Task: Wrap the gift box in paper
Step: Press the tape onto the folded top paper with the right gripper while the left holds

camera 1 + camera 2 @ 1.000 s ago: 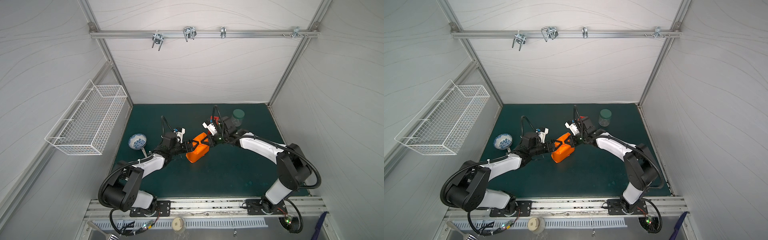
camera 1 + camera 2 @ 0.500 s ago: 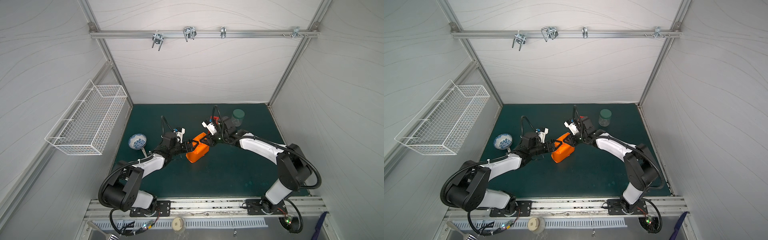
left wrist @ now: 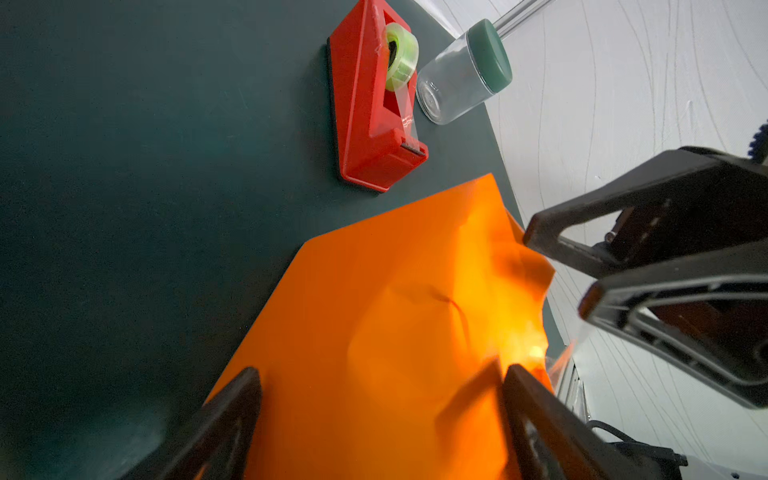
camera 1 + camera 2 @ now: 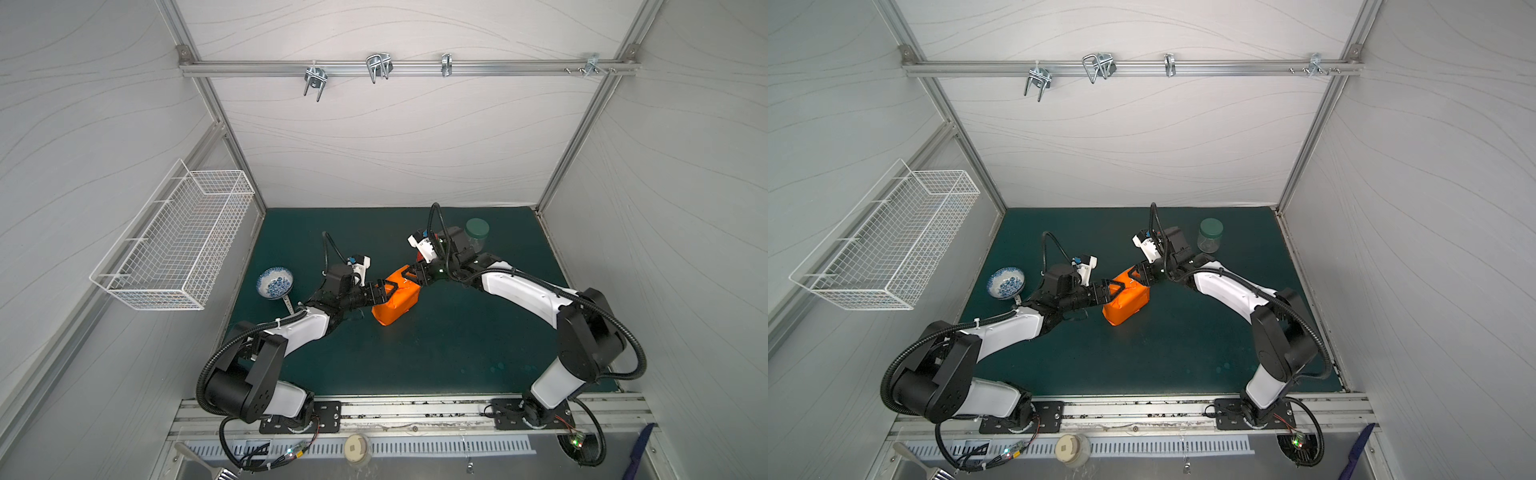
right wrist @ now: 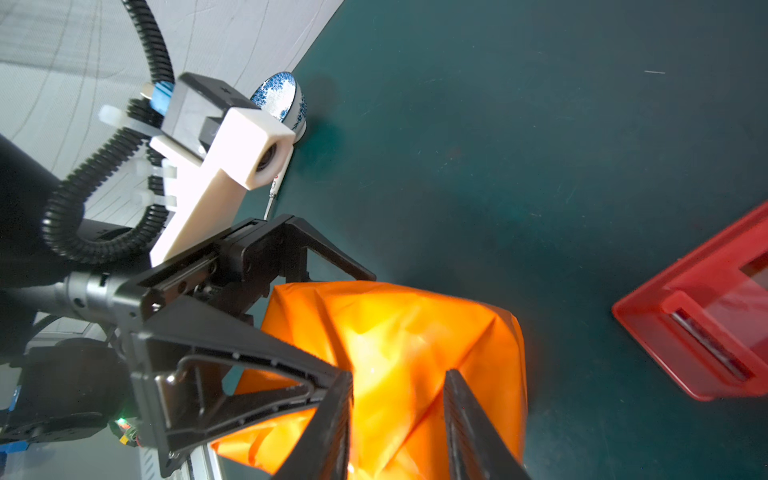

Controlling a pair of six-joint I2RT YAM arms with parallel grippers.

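Observation:
The orange paper [image 4: 397,305] [image 4: 1127,305] is folded into a bundle in the middle of the green mat. The gift box is hidden inside it. My left gripper [image 4: 387,286] [image 3: 380,374] reaches in from the left with its jaws spread wide across the bundle's near end, one finger against each side. My right gripper [image 4: 410,275] [image 5: 399,376] hovers at the bundle's far upper corner. Its jaws stand apart, and a creased fold of paper [image 5: 415,332] shows loose in the gap.
A red tape dispenser [image 3: 374,124] [image 5: 706,324] lies just behind the bundle, next to a glass jar with a green lid [image 4: 477,233] [image 4: 1210,235]. A blue-patterned bowl [image 4: 274,283] sits left of my left arm. A wire basket [image 4: 174,241] hangs on the left wall.
My right gripper's jaws have parted and let go of the paper fold. The bundle and my left arm have stayed where they were.

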